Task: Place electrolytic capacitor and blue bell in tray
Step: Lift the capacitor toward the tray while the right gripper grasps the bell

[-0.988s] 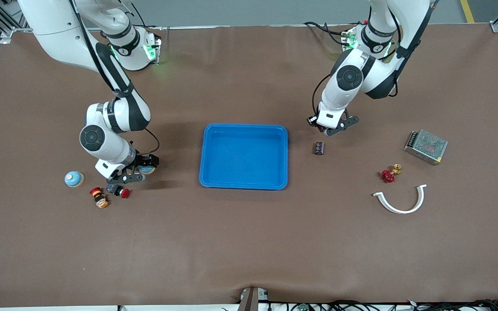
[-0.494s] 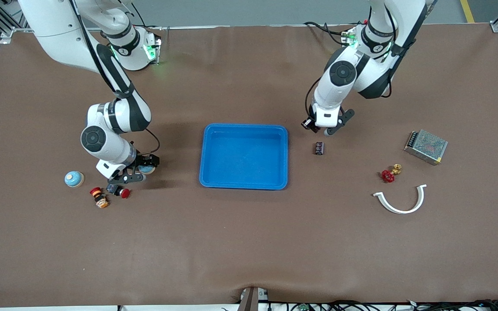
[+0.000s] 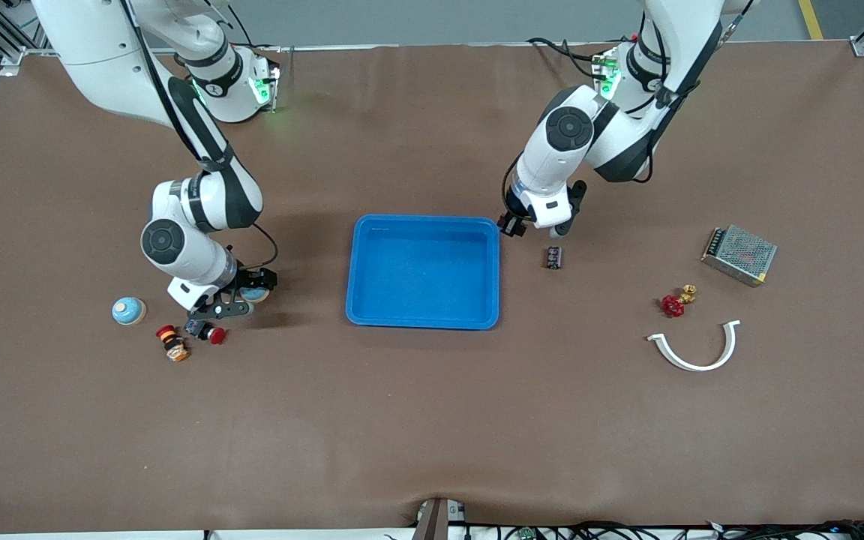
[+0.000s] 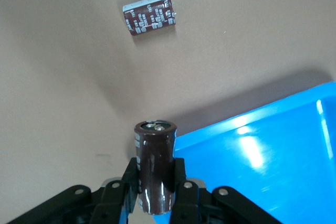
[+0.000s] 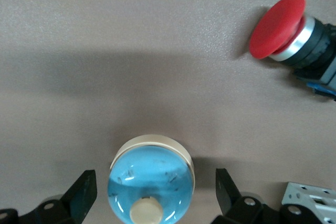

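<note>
Front view shows a brown mat-covered table (image 3: pixel 432 420) with the blue tray (image 3: pixel 423 313) at its centre, a 2nd capacitor (image 3: pixel 553 257) lying beside the tray toward my left arm's end, and a grey floor strip above the table's top edge. My left gripper (image 4: pixel 156 192) is clamped on the electrolytic capacitor (image 4: pixel 155 166), held roughly level over the tray's rim at the corner nearest that arm's base. My right gripper (image 5: pixel 155 192) is lowered with fingers (image 5: pixel 81 195) spread wide, straddling the blue bell (image 5: pixel 151 179) on the mat, with a red push button (image 5: pixel 283 32) near it and another blue bell (image 3: pixel 128 310) beside it.
</note>
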`<move>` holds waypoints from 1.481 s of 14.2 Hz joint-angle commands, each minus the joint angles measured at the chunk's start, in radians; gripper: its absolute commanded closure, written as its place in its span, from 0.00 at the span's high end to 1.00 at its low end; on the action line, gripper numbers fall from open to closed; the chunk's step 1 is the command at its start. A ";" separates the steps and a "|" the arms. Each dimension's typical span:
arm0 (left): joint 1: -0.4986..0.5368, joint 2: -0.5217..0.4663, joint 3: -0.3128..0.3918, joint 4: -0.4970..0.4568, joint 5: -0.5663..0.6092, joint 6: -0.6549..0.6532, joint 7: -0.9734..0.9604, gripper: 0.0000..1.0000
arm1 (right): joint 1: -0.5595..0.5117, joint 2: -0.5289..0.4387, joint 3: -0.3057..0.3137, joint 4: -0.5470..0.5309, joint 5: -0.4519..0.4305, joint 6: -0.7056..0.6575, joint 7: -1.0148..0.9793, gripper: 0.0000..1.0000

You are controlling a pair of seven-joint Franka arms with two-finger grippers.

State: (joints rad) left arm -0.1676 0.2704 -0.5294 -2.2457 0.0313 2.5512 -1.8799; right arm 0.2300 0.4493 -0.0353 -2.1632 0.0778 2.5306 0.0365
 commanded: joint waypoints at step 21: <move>-0.176 0.314 0.071 0.399 0.279 -0.151 -0.633 0.00 | 0.087 -0.040 0.002 0.149 -0.001 -0.266 0.274 0.46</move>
State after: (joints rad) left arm -0.2924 0.5611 -0.4954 -1.8802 0.2823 2.4195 -2.4753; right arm 0.2648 0.4395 -0.0300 -2.0197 0.0778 2.2958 0.2049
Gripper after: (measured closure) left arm 0.700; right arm 0.313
